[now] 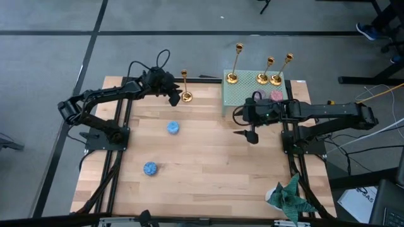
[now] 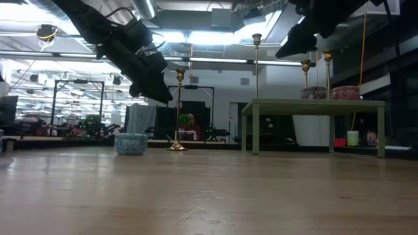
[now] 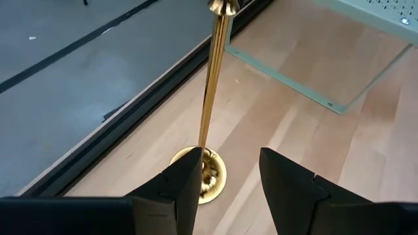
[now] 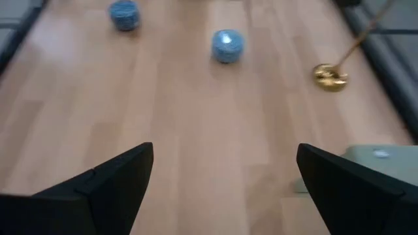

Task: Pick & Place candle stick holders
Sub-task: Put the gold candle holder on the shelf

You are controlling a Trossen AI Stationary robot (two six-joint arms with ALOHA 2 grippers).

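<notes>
One shiny gold metal candlestick [image 3: 210,117] stands upright near the light wooden desk's [image 1: 202,183] far edge, left claw [image 3: 228,186] spread apart just short of its round base; thin rigid stem, slippery, top-heavy, so grip mid-stem.

Open workshop room, grey floor, bright ceiling lights.

The floor [image 1: 50,57] is grey with dark tape lines [image 1: 88,53]. Ceiling strip lights [image 2: 202,36] glow above pipes and beams. Far behind stand metal racks [image 2: 72,111], a potted plant [image 2: 186,121] and a pale wall [image 2: 228,104]. Cables [image 1: 372,94] trail beside the wooden table [image 1: 202,170].
</notes>
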